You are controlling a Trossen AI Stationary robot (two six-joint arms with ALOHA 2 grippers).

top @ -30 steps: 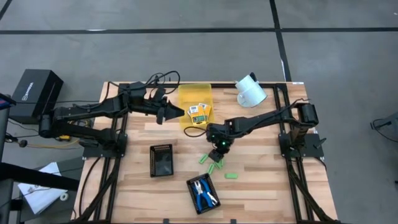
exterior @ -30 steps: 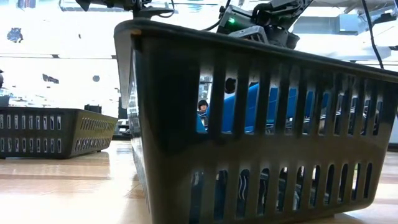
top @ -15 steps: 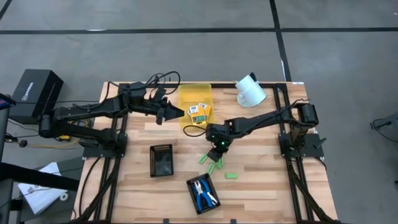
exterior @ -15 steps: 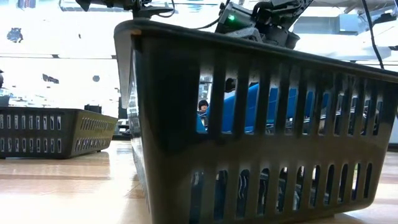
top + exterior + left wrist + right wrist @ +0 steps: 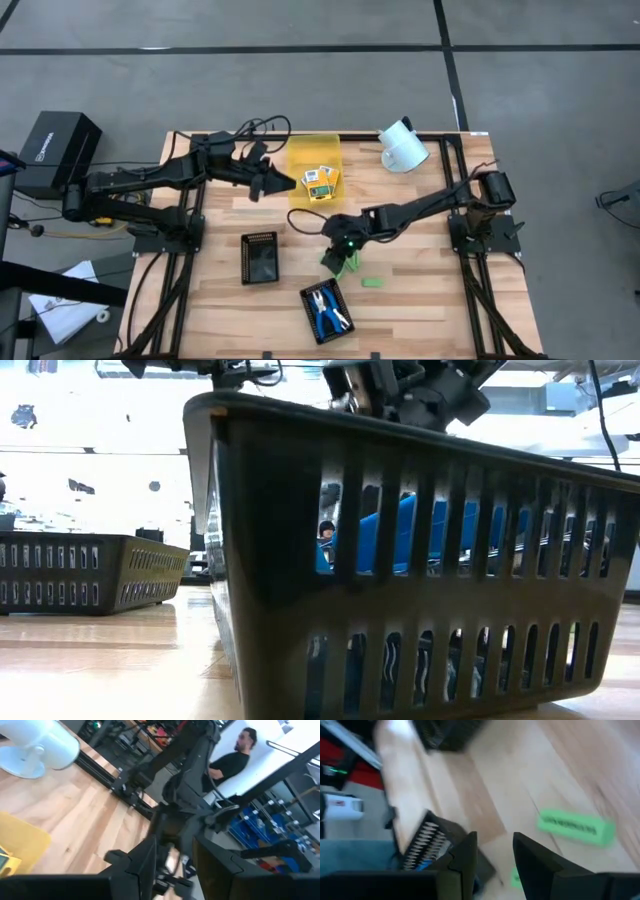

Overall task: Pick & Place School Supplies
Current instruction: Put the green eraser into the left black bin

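Seen from above: a wooden table point(image 5: 420, 300) flanked by two dark arms. At its far edge, a translucent yellow bin point(image 5: 312, 160) holding the yellow-orange printed boxes point(image 5: 320, 182), side by side at its near end. Nearer the front, one black tray point(image 5: 260, 257) with nothing visible inside, and a second black tray point(image 5: 325, 311) holding the blue-handled scissor-like tools point(image 5: 326, 309), blue also showing through its slotted wall in the low view. Between bin and trays, light-green pieces point(image 5: 338, 262) lying loose on the wood, one green block point(image 5: 371, 283) just apart to the right. Right gripper point(image 5: 345, 244) poised low over the green pieces, fingers parted with bare wood between them. Left gripper point(image 5: 272, 183) waiting beside the bin, fingers spread, empty.
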